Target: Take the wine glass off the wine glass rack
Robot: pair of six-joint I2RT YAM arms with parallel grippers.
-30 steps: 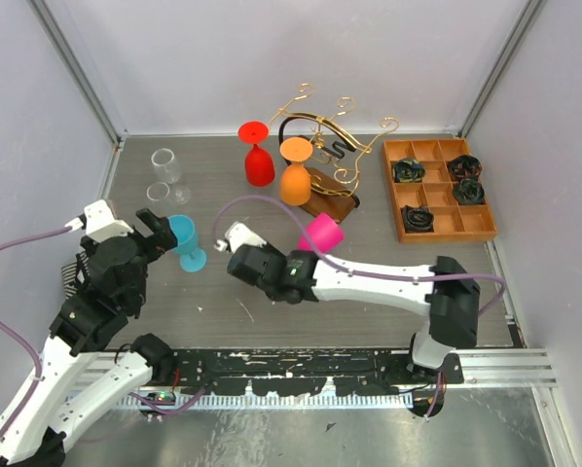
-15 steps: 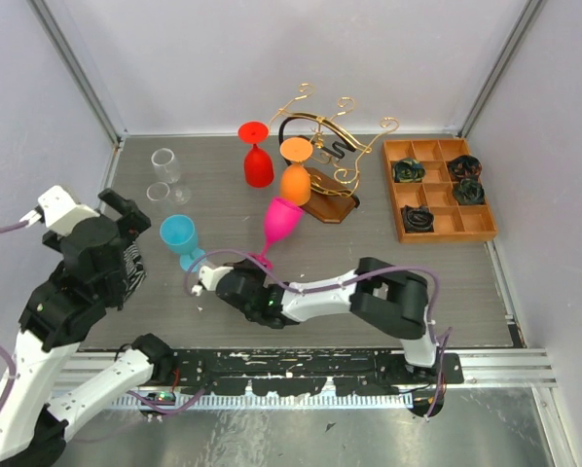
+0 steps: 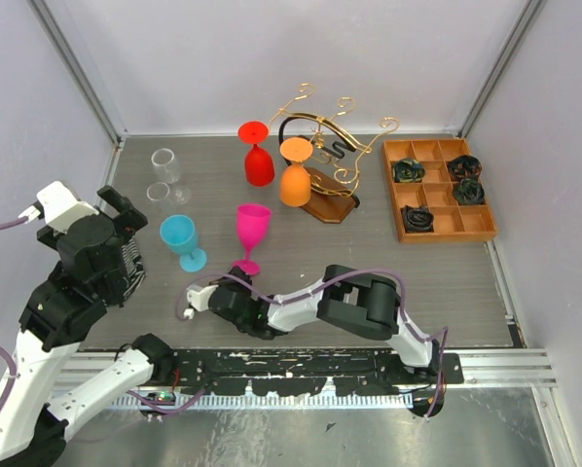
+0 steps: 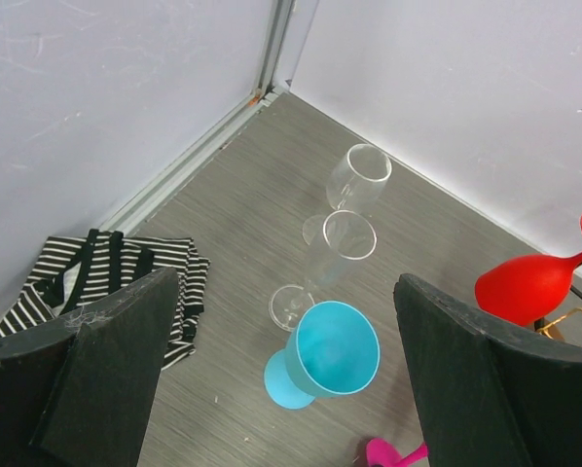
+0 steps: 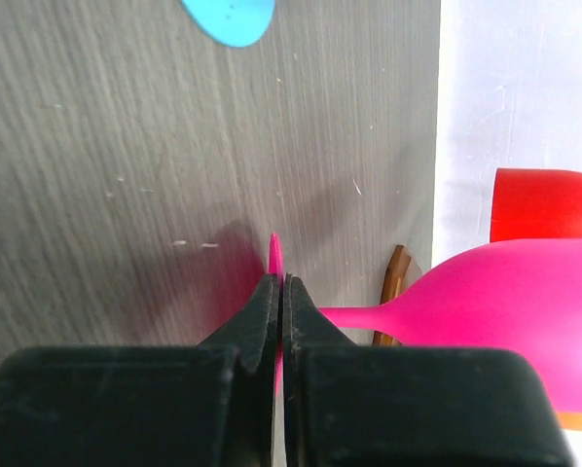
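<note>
— Right gripper (image 5: 279, 288), near-centre of the table: what does it hold?
— Its jaws are pinched tight on the thin rim of the foot of the pink plastic wine glass (image 3: 253, 226). That glass is upright near the middle of the grey wood-grain table (image 3: 418, 272), off the rack and to its near-left.
— And the gold wire wine glass rack (image 3: 322, 131) on its oval brown wooden base?
— Toward the far edge, at centre. An orange plastic glass (image 3: 294, 180) is inverted against it, and a red plastic glass (image 3: 258, 163) is inverted just to its left.
— Left gripper (image 4: 291, 375)?
— Spread wide and holding nothing, near the left edge. The blue plastic glass (image 4: 330, 355) stands upright ahead of it, with two clear glasses (image 4: 354, 185) beyond, toward the far-left corner
</note>
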